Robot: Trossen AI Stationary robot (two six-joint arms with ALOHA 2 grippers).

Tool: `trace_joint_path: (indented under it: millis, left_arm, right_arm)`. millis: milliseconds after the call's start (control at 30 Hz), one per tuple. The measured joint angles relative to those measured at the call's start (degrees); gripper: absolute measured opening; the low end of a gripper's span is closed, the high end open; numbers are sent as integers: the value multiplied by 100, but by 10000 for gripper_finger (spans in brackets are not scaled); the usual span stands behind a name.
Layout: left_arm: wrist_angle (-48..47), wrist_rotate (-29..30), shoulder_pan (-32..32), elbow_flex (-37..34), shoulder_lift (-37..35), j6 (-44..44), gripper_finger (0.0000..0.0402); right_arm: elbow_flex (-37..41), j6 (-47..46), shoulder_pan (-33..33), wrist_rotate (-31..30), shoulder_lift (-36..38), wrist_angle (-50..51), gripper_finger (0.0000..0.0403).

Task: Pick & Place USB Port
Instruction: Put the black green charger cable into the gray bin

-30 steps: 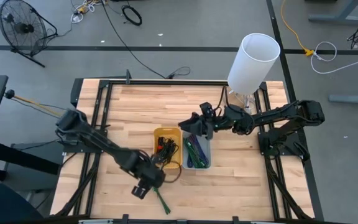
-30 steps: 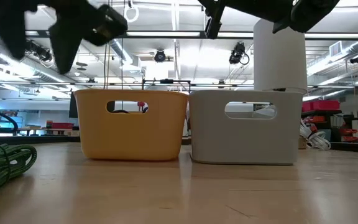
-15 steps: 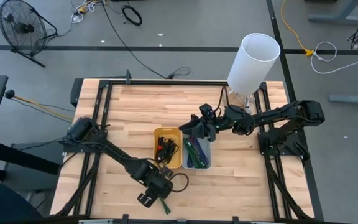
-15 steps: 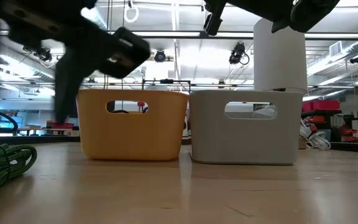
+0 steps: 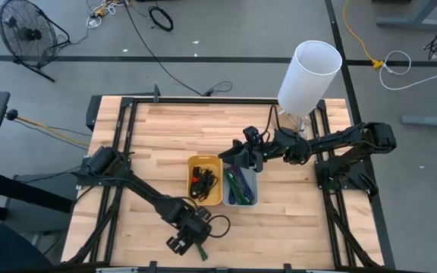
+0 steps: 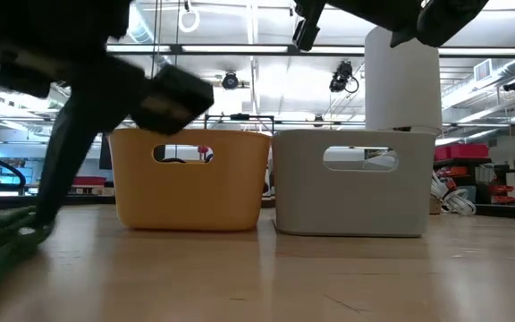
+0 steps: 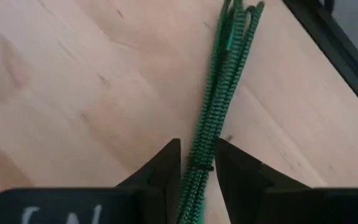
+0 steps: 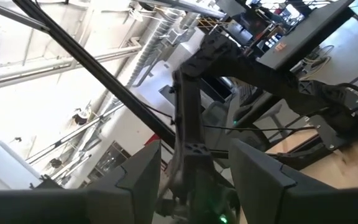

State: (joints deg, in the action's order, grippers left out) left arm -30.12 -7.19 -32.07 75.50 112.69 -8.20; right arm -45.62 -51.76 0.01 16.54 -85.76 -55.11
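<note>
The left gripper [image 7: 197, 163] is seen low at the table's near edge, its fingers [image 7: 166, 163] narrowed around a bundled green cable [image 7: 213, 118] lying flat on the wooden table [image 5: 150, 136]. The right gripper [image 5: 232, 154] is held above the grey bin [image 5: 241, 187], fingers spread with nothing between them. A yellow bin [image 5: 204, 180] sits touching it.

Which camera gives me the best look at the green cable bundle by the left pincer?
The left wrist view: the green cable bundle runs between the left pincer fingers. The high view shows only a short green end under the arm; the low view blurs it; the right wrist view misses it.
</note>
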Motion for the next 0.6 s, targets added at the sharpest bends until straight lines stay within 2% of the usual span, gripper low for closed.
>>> trace_joint_path:
  millis: [367,467,533,600]
  left_arm:
    - [162,-165,1,13,292,106,96]
    - [161,-242,1,15,309,130,68]
    - [139,-473,5,20,325,154,29]
    - [58,-803,15,19,332,350,13]
  right_arm:
    - [2,-31,1,73,-1,-108,190]
    - [2,-27,1,103,-2,-97,190]
    - [2,-27,0,107,-2,-97,190]
    - [2,-27,2,109,-2,-99,190]
